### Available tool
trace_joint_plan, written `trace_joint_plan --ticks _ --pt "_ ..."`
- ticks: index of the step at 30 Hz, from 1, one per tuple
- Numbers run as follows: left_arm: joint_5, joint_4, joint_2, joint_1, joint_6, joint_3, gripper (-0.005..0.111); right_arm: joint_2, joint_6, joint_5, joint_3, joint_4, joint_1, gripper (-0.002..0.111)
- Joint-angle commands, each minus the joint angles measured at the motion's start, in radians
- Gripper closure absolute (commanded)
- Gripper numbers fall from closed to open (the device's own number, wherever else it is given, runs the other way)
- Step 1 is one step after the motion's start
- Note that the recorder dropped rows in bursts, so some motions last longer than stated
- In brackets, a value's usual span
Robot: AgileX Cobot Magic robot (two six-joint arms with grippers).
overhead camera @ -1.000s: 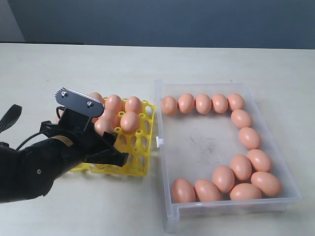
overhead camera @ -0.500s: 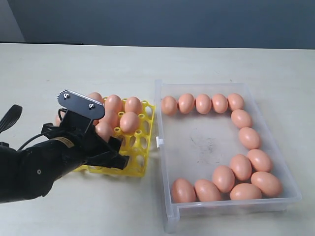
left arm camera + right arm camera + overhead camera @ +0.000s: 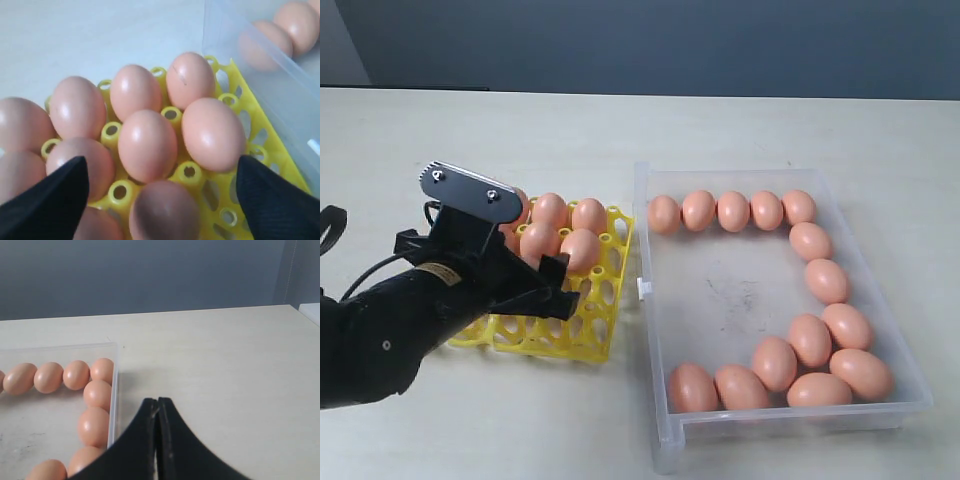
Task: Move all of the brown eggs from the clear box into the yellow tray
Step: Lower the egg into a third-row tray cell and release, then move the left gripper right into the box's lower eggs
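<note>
Two fingers spread wide with nothing between them: my left gripper (image 3: 160,200) hovers over the near side of the yellow tray (image 3: 600,325), above the brown eggs (image 3: 147,145) seated there. The other eggs lie to its right in the clear box (image 3: 642,250), lining its far, right and near walls. My right gripper (image 3: 157,440), pressed shut and empty, waits off the box's right side, and I judge it nearer to those.

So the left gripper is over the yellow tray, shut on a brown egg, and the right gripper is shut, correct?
No, the left gripper is open and holds nothing: the left wrist view shows its fingers spread wide above the brown eggs seated in the yellow tray. The rest is right: the right gripper is shut.
</note>
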State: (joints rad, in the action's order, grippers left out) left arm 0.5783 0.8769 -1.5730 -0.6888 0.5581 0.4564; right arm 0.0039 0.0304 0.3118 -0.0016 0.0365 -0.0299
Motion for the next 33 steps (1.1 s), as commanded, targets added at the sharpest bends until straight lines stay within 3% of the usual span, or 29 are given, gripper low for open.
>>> trace_joint_plan --ticks 1,4,9,10,13,14,19,24,28,33 --pt "0.036 0.009 0.061 0.000 -0.008 0.010 0.031 -0.004 -0.005 -0.007 0.002 -0.001 0.000 0.109" --pt "-0.084 -0.033 0.090 0.000 -0.008 0.055 0.031 -0.004 -0.005 -0.007 0.002 -0.001 0.000 0.109" --pt "-0.443 -0.196 0.090 0.000 -0.008 0.226 0.033 -0.004 -0.005 -0.007 0.002 -0.001 0.000 0.109" --pt "-0.568 -0.230 0.082 0.000 -0.006 0.318 0.035 -0.004 -0.005 -0.007 0.002 -0.001 0.000 0.109" --pt "-0.735 -0.238 0.039 0.000 -0.002 0.495 0.035 -0.004 -0.005 -0.007 0.002 -0.001 0.000 0.109" --pt "-0.849 -0.241 -0.005 0.000 0.000 0.585 0.035 -0.004 -0.005 -0.007 0.002 -0.001 0.000 0.109" --pt "-1.179 -0.148 -0.246 0.000 0.001 0.817 0.035 -0.004 -0.005 -0.007 0.002 -0.001 0.000 0.109" --pt "-1.262 -0.007 -0.437 0.000 0.007 0.952 0.035 -0.004 -0.005 -0.007 0.002 -0.001 0.000 0.109" --pt "-1.271 0.196 -0.541 -0.002 0.077 1.039 0.035 -0.004 -0.005 -0.007 0.002 -0.001 0.000 0.109" --pt "-1.286 0.200 -0.601 -0.019 0.067 1.070 0.035 -0.004 -0.005 -0.007 0.002 -0.001 0.000 0.109"
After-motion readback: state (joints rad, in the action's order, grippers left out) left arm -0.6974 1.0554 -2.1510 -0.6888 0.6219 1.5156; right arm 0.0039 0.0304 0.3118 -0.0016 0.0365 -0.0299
